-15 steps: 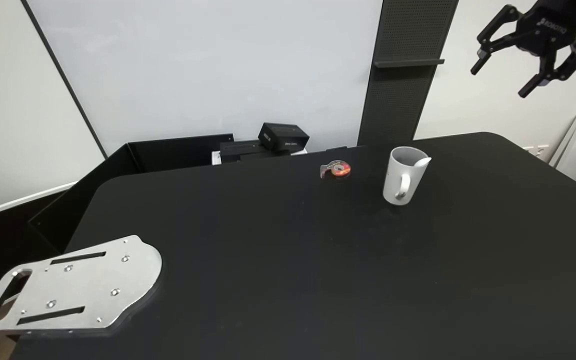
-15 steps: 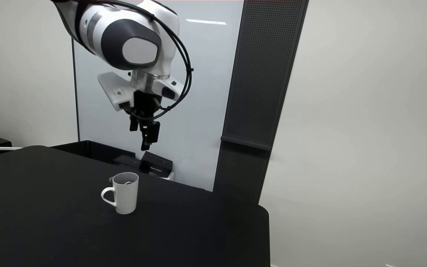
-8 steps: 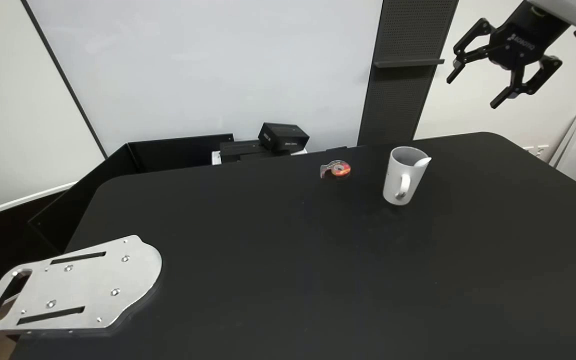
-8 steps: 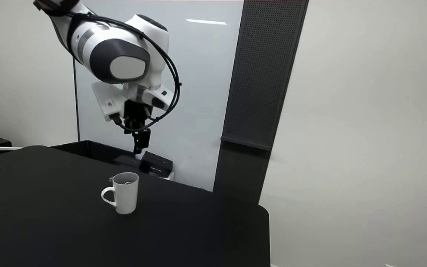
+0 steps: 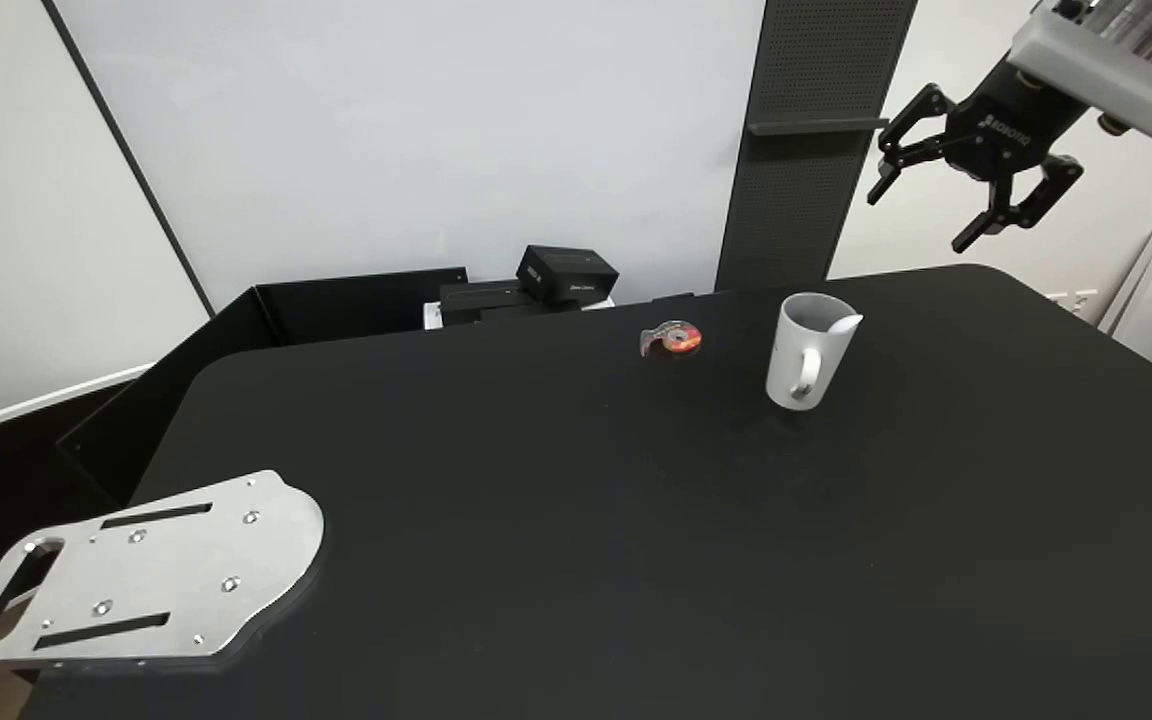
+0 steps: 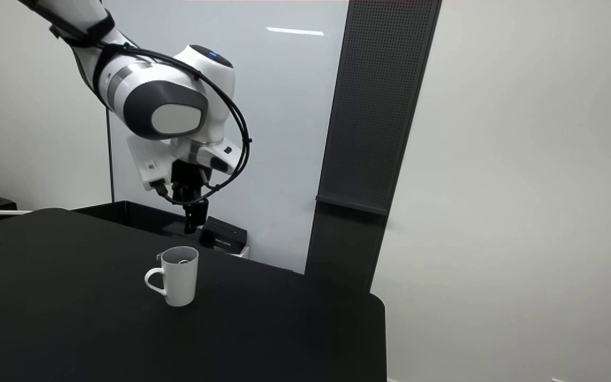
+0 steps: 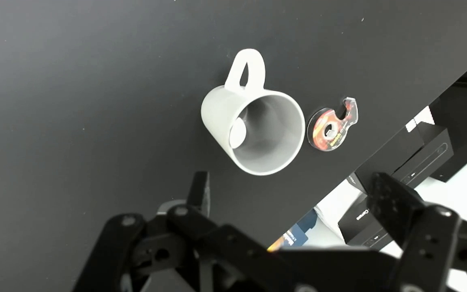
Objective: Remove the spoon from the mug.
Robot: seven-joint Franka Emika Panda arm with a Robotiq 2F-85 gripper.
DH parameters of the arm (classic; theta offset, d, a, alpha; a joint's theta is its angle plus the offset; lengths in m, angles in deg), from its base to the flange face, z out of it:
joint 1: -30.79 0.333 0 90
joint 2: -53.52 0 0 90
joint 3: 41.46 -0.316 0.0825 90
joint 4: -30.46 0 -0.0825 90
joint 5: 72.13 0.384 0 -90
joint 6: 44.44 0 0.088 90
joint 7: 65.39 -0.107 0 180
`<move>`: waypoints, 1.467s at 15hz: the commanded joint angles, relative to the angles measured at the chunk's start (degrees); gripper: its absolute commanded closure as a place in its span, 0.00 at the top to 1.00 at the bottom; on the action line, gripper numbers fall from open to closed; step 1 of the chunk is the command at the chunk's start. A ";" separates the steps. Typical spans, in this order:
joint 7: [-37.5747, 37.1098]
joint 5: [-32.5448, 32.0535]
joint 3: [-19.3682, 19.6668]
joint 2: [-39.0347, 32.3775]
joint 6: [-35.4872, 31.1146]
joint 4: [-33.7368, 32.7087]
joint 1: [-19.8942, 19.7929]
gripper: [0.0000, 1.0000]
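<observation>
The white mug [image 5: 789,365] stands upright on the black table, and it also shows in an exterior view [image 6: 181,281] and in the wrist view [image 7: 222,111]. The white spoon [image 5: 845,324] leans inside it, with one end at the rim on the side away from the tape dispenser. The spoon's rounded end shows inside the mug in the wrist view [image 7: 238,133]; its lower part is hidden. My gripper [image 5: 917,222] is open and empty, above and apart from the mug. In the wrist view the gripper's fingers [image 7: 290,178] are wide apart, below the mug in the picture.
A small red clear tape dispenser [image 5: 679,338] lies beside the mug, near the table's back edge. Black boxes [image 5: 566,275] sit behind that edge, by a black tray [image 5: 356,300]. A silver metal plate [image 5: 166,570] lies at the table's left end in the exterior views. A wall stands behind.
My gripper has come down and moved leftward in both exterior views, staying open. The mug, the spoon and the tape dispenser have not moved.
</observation>
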 commanded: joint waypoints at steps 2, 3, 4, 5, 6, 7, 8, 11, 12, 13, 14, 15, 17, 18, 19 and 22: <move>-0.18 -0.20 -0.25 -0.21 -0.01 -0.05 -0.17 1.00; -0.18 -0.19 -0.28 -0.21 -0.02 -0.06 -0.17 1.00; -0.18 -0.18 -0.29 -0.21 -0.02 -0.07 -0.17 1.00; -0.18 -0.18 -0.30 -0.21 -0.03 -0.08 -0.17 1.00; -0.18 -0.18 -0.31 -0.21 -0.03 -0.09 -0.17 1.00; -0.17 -0.17 -0.32 -0.21 -0.03 -0.09 -0.17 1.00; -0.17 -0.17 -0.32 -0.21 -0.03 -0.09 -0.18 1.00; -0.17 -0.17 -0.32 -0.21 -0.04 -0.09 -0.18 1.00; -0.17 -0.17 -0.32 -0.21 -0.04 -0.09 -0.18 1.00; -0.17 -0.17 -0.33 -0.21 -0.04 -0.09 -0.18 1.00; -0.17 -0.17 -0.33 -0.21 -0.05 -0.09 -0.18 1.00; 0.39 -0.30 -0.40 -0.43 0.01 -0.32 -0.28 1.00; 0.97 -0.38 -0.38 -1.12 -0.07 -0.88 -0.42 1.00; 1.05 -0.48 -0.31 -1.42 -0.16 -1.03 -0.42 1.00; 1.08 -0.50 -0.27 -1.75 -0.27 -1.17 -0.42 1.00; 1.34 -0.20 -0.42 -2.94 -1.24 -1.59 -0.55 1.00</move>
